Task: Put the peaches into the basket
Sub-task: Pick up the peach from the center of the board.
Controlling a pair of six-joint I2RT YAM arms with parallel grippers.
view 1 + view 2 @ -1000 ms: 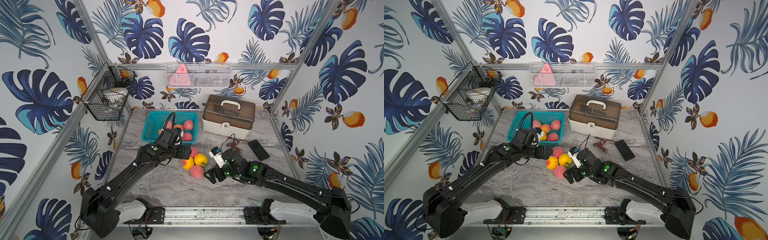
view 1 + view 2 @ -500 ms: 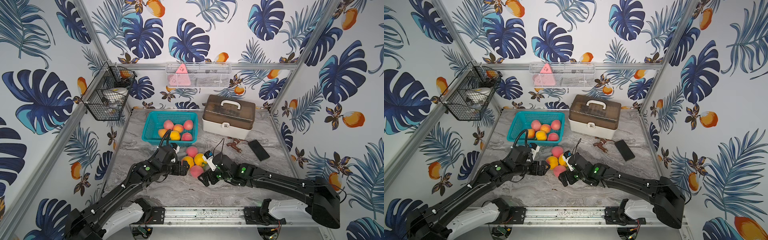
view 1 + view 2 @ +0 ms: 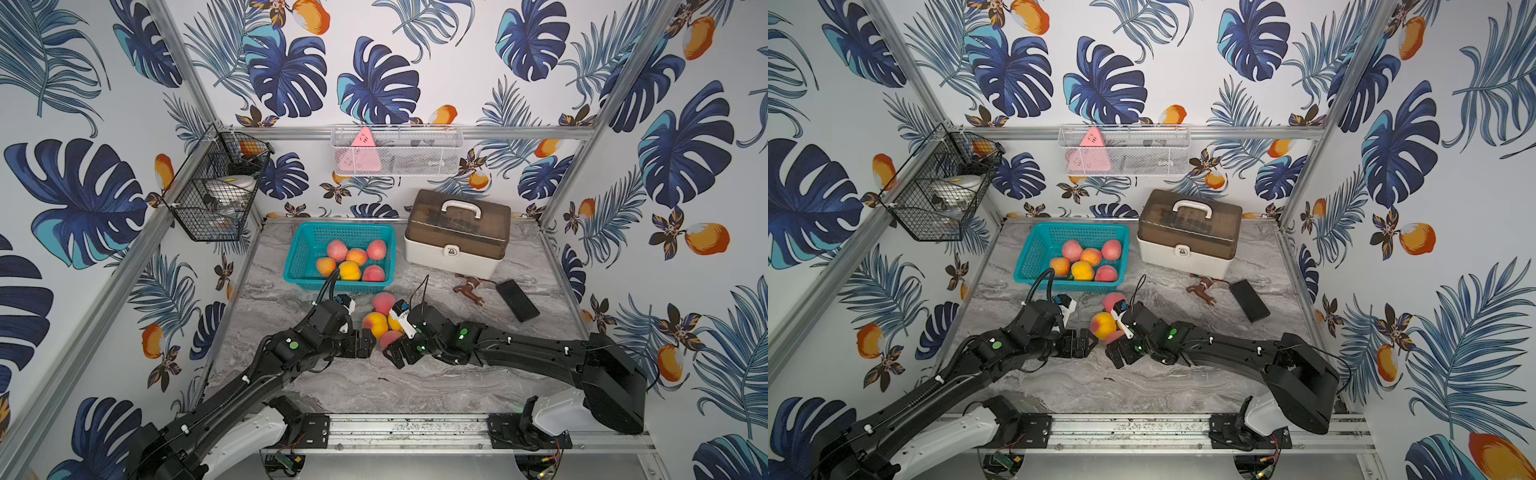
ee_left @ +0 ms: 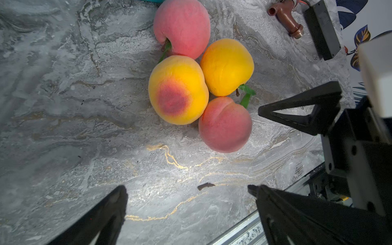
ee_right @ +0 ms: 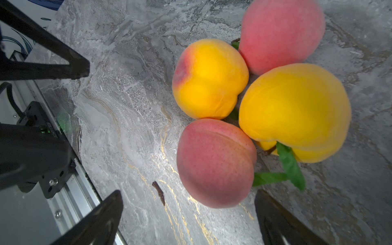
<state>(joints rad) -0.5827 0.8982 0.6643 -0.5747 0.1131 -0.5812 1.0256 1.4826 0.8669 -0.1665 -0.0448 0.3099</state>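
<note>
The teal basket (image 3: 297,253) (image 3: 1029,254) stands at the back left with several peaches (image 3: 350,271) inside. On the marble in front of it lies a tight cluster: a pink peach (image 4: 182,27), a yellow peach with a red blotch (image 4: 178,89), a plain yellow one (image 4: 227,66) and a second pink peach (image 4: 224,125) (image 5: 216,163). My left gripper (image 3: 366,343) (image 4: 187,189) is open and empty, low on the cluster's left. My right gripper (image 3: 395,352) (image 5: 187,199) is open too, its fingers just short of the second pink peach, not touching it.
A brown-lidded white toolbox (image 3: 457,237) stands right of the basket. A brown tap (image 3: 469,286) and a black box (image 3: 517,300) lie right of the cluster. A black wire basket (image 3: 216,195) and a white mesh basket (image 3: 395,149) hang on the walls. The front rail (image 3: 411,432) is close.
My left gripper has come back from the basket and dropped low beside the loose peaches. My right gripper has slid left toward the cluster. Both stay open.
</note>
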